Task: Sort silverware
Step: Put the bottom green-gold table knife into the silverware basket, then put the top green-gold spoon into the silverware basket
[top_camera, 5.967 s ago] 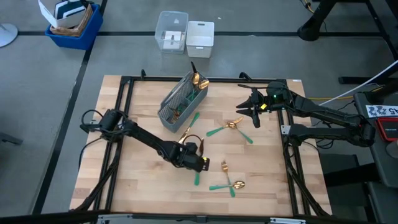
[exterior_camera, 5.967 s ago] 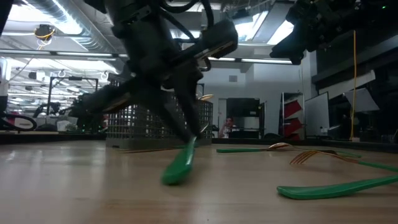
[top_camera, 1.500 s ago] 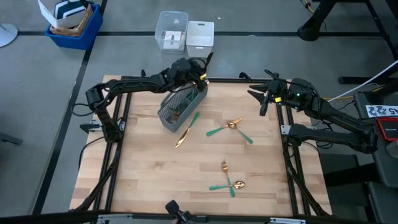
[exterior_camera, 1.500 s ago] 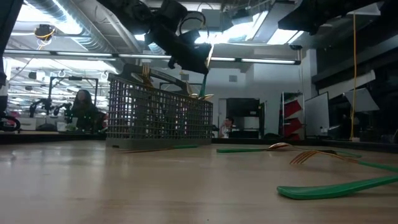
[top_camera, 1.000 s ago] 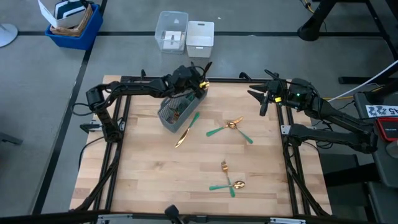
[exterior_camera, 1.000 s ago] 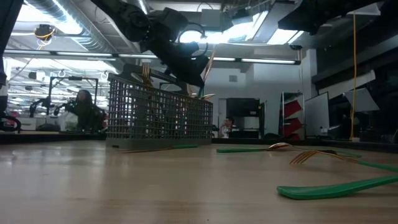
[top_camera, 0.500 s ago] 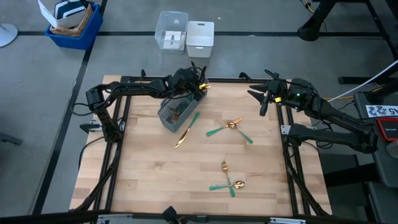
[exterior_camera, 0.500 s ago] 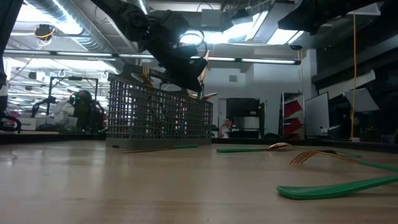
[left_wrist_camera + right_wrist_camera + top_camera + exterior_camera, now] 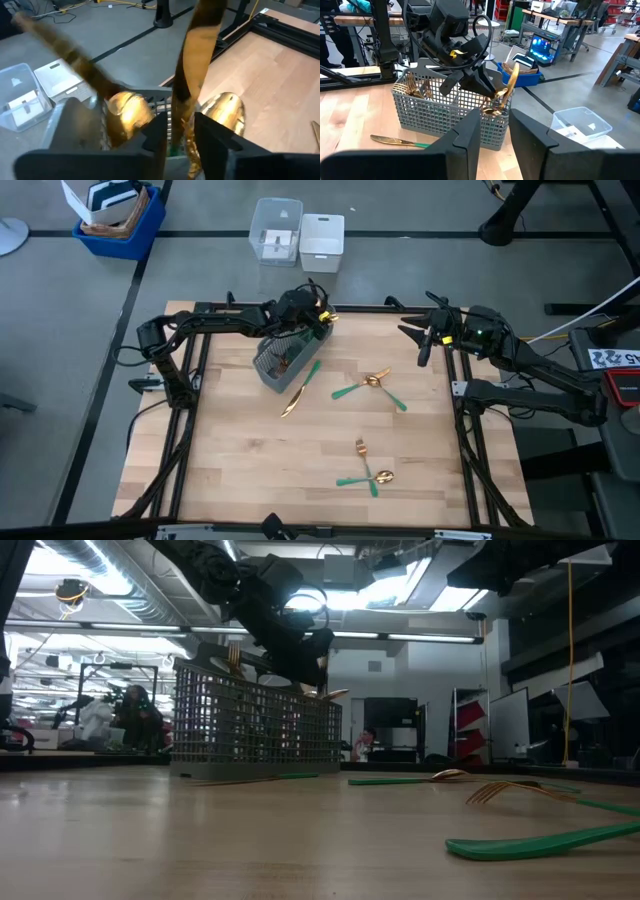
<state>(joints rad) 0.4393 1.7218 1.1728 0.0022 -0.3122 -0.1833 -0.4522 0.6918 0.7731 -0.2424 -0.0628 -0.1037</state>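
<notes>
Hidden: in my left wrist view the lower end of the knife [image 9: 197, 55] drops between the fingers [image 9: 216, 137] and out of sight; its green handle I can hardly make out.
Blurred: the gold heads already in the caddy [image 9: 290, 345] smear together in that view, so I can't sort forks from spoons there.
Left gripper [image 9: 308, 313]: over the far end of the caddy, opening around the knife, blade standing up; my right wrist view shows it [image 9: 479, 82] low above the mesh rim.
Right gripper [image 9: 418, 345]: hanging above the table's far right edge, fingers apart, nothing between them.
Loose on the table [image 9: 240, 470]: a knife [image 9: 298, 388] lying just beside the caddy; a knife and spoon [image 9: 372, 383] crossed near the middle; a fork [image 9: 361, 448] and spoon [image 9: 368, 477] nearer the front edge.
Change: six seconds ago my left gripper was down mid-table on a green handle; it has since carried to the caddy and eased lower into it over the last second and a half. The right arm has lifted a little since then.
</notes>
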